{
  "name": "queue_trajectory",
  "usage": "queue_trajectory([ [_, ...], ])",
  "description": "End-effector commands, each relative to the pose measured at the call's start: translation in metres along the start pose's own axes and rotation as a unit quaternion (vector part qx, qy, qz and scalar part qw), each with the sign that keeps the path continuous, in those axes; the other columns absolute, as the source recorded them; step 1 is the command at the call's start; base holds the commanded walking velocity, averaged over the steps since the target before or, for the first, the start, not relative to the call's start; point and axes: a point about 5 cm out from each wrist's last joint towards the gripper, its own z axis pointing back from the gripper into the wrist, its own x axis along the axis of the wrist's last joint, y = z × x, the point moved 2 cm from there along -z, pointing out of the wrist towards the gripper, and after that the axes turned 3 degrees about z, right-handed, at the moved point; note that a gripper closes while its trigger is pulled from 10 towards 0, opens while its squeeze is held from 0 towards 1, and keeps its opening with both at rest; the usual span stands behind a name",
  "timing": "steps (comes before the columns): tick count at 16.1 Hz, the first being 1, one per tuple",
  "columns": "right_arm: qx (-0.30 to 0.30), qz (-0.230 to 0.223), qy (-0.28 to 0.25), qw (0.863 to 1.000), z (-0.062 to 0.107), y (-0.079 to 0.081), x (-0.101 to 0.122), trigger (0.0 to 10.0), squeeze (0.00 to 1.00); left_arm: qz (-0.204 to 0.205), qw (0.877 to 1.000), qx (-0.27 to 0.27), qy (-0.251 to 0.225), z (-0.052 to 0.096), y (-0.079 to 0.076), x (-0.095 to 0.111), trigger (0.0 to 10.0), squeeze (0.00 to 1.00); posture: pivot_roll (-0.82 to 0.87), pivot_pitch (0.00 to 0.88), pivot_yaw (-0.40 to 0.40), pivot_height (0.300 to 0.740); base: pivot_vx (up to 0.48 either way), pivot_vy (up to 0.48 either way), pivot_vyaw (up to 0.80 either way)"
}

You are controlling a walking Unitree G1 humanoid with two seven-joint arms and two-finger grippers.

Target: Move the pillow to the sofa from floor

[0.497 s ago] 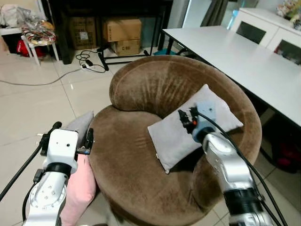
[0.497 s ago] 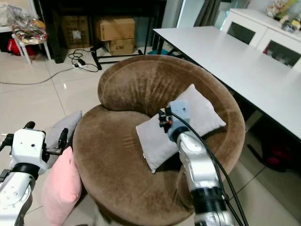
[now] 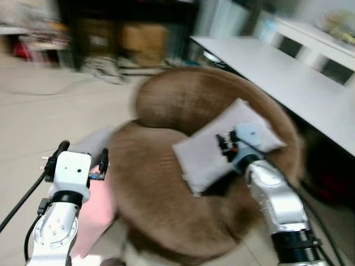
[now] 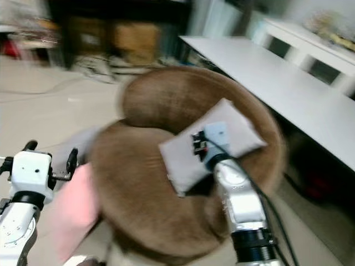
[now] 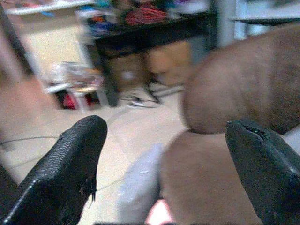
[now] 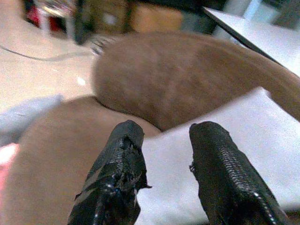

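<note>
Right hand [image 3: 226, 145] parted above grey pillow [image 3: 213, 149]; left hand [image 3: 79, 158] wide.

We see a plain brown sofa [image 3: 166, 183] mid-frame, a plain pale grey pillow [image 3: 216, 147] on it, a pink pillow [image 3: 97, 213] lower left, a grey one [image 3: 91, 145] above it, a cream floor [image 3: 33, 119] and a white surface [image 3: 288, 77] upper right.

No text, label, brand, number or sign can be read here — the head views are smeared by motion, and the cardboard boxes [image 3: 138, 41] under the dark shelf are too blurred to show any print — likewise in the wrist views.
</note>
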Motion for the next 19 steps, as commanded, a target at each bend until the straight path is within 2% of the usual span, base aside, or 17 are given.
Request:
queue_trajectory([
  [1, -0.009, -0.014, 0.016, 1.000, 0.002, -0.004, -0.006, 10.0, 0.00, -0.004, 1.000, -0.005, 0.000, 0.001, -0.003, 0.000, 10.0, 0.00, 0.09, 0.000, -0.145, 0.740, 0.000, 0.000, 0.00],
  [3, -0.009, -0.019, 0.011, 1.000, 0.003, -0.003, -0.005, 10.0, 0.00, -0.013, 1.000, -0.002, -0.002, -0.002, -0.001, -0.001, 10.0, 0.00, 0.08, 0.000, -0.114, 0.740, 0.000, 0.000, 0.00],
  [8, -0.029, -0.035, 0.007, 0.999, 0.009, 0.003, -0.011, 10.0, 0.00, -0.029, 1.000, 0.001, -0.011, -0.012, 0.021, 0.000, 10.0, 0.00, 0.03, 0.000, 0.035, 0.740, 0.000, 0.000, 0.00],
  [10, -0.028, -0.044, 0.005, 0.999, 0.011, 0.007, -0.013, 10.0, 0.00, -0.031, 0.999, 0.000, -0.013, -0.015, 0.025, 0.001, 10.0, 0.00, 0.02, 0.000, 0.053, 0.740, 0.000, 0.000, 0.00],
  [15, -0.018, -0.046, 0.011, 0.999, 0.009, 0.012, -0.012, 10.0, 0.00, -0.005, 1.000, -0.002, -0.012, -0.013, 0.018, -0.002, 10.0, 0.00, 0.04, 0.000, -0.013, 0.740, 0.000, 0.000, 0.00],
  [19, -0.002, -0.035, 0.010, 0.999, 0.004, 0.015, -0.007, 10.0, 0.00, 0.006, 1.000, 0.007, -0.012, -0.008, 0.016, -0.004, 10.0, 0.00, 0.05, 0.000, -0.043, 0.740, 0.000, 0.359, 0.00],
])
